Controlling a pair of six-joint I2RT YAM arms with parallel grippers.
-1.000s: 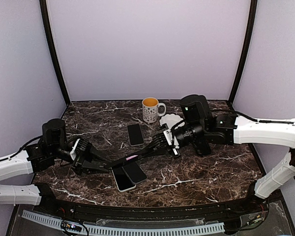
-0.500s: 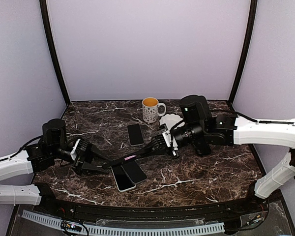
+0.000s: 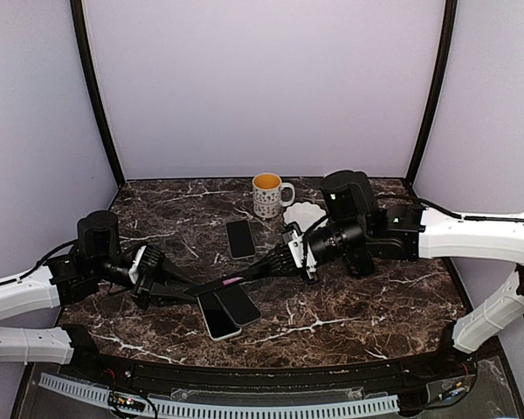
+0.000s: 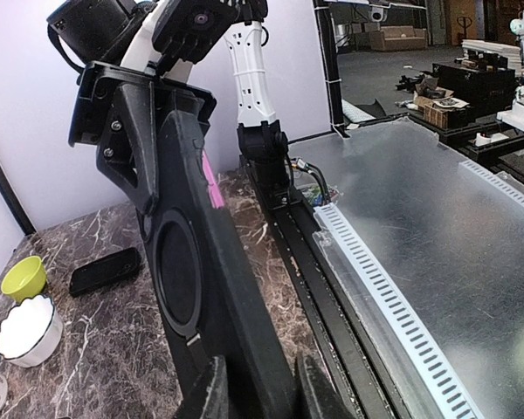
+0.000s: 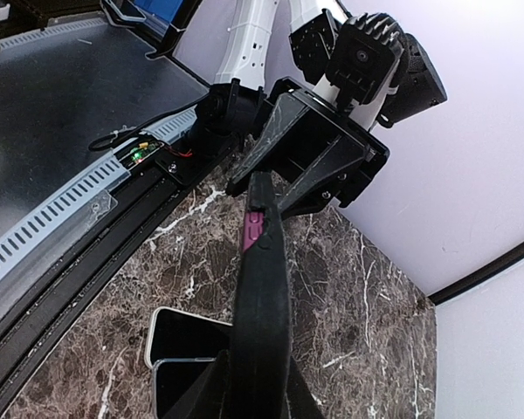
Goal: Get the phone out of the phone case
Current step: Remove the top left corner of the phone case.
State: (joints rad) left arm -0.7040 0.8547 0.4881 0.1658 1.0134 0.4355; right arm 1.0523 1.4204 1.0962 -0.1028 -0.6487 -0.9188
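— Between your two pincers, where does the phone case (image 3: 231,281) sit?

— It hangs off the table, spanning the gap. Your left pincer (image 3: 173,288) pinches one short end and your right pincer (image 3: 279,260) pinches the other, each with a finger pressed on either face.

— Which way does it point?

— Its long axis runs straight from pincer to pincer, roughly level. It stands on one long edge, so the pink button (image 5: 253,231) faces up. The broad back shows only to your left wrist camera. I cannot tell whether anything sits inside it.

— What differs from a second ago?

— Very little. Your left wrist has rolled slightly and shows less of its white plate. The case keeps nearly the same line.

— And around you?

— Directly under the span lie two phones (image 3: 218,316) side by side on the dark marble table (image 3: 375,297). Beyond the middle of the span lies a third phone (image 3: 240,237). Past your right pincer stand a mug (image 3: 266,195) and a white bowl (image 3: 304,213). Your left wrist camera also shows a green bowl (image 4: 22,278) beside the white one. Lavender walls (image 3: 262,87) close the space.
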